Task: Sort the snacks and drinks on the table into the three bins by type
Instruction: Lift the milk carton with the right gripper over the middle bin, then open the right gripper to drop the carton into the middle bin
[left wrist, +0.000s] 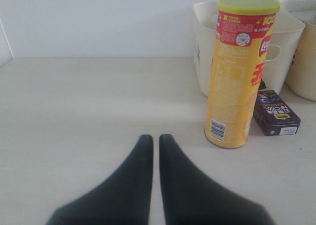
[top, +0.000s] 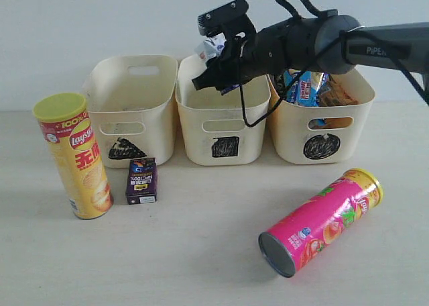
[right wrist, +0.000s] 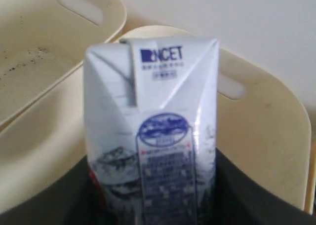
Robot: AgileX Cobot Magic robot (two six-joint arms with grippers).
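1. the white and blue carton [top: 210,49] is up in the air over the square-marked bin [top: 201,145], the middle of three. the right hand [top: 214,68] is clamped on its lower part. it looks to be inside the rim line, though the outside view is too cluttered to be sure.
2. done so far: a blue bag [top: 305,88] and an orange bag [top: 335,91] sit in the circle-marked bin [top: 288,138].
3. left, by my reckoning: let this carton go, then move the purple carton [top: 141,180], the yellow tube [top: 77,158] and the pink tube [top: 322,222], all on the desk [top: 201,252]. the triangle-marked bin [top: 157,118] shows only bare floor where it can be seen.
4. edges: the bins stand side by side with rims nearly touching, so a drop should be kept off the shared rims. the right arm crosses above the circle-marked bin.
5. room: the purple carton stands just beside the upright yellow tube and close in front of the triangle-marked bin, a tight spot. the pink tube lies on its side with open desk around it and may roll.
6. the left hand [left wrist: 154,146] hovers well above the desk, its fingers almost together and holding nothing, with open desk ahead.
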